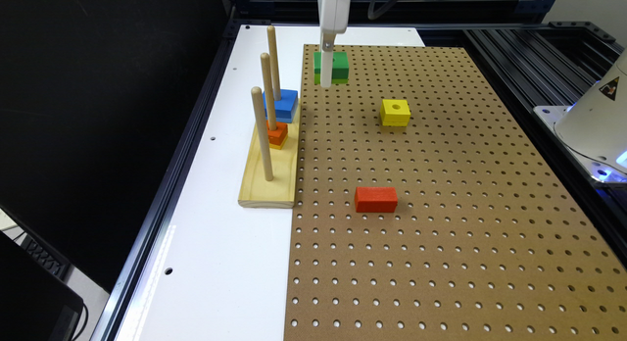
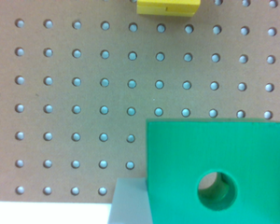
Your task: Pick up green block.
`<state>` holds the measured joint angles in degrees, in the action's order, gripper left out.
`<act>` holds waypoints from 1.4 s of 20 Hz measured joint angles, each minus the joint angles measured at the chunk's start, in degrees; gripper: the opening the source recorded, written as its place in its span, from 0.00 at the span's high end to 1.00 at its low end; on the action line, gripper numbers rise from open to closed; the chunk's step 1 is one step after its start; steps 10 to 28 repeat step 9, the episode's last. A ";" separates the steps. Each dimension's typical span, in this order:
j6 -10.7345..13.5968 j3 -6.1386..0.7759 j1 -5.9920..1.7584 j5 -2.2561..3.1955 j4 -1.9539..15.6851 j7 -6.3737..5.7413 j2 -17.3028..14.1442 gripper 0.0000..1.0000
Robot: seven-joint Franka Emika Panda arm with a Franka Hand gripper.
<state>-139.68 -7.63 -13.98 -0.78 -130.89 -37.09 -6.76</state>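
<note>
At the far end of the brown pegboard [image 1: 441, 208], near its edge on the exterior view's left, the green block [image 1: 334, 66] lies flat with its round centre hole facing up, dark green on top and a lighter green layer beneath. The white gripper [image 1: 326, 79] comes down from above and stands at the block's near side in the exterior view, its tip down at board level. From the wrist view the green block [image 2: 214, 170] appears close, a grey finger [image 2: 130, 200] showing beside it; whether the claw is spread or closed on the block I cannot tell. A yellow holed block [image 1: 395, 111] sits near the green one, apart from it, and a red block [image 1: 375, 199] lies nearer the middle of the board. Beside the pegboard, a wooden peg stand [image 1: 270, 174] on the white tabletop [image 1: 210, 262] carries a blue block [image 1: 281, 105] and an orange block [image 1: 277, 133] on its pegs.
</note>
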 joint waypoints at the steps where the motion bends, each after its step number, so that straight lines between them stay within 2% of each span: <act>1: 1.28 -0.05 0.00 -0.02 0.00 -0.02 1.29 1.00; 3: 3.20 -0.10 -0.01 -0.03 -0.05 -0.05 3.25 1.00; 5: 3.92 -0.12 -0.01 -0.03 -0.08 -0.05 3.97 1.00; 28: 4.15 -0.13 -0.02 -0.03 0.16 -0.06 4.32 1.00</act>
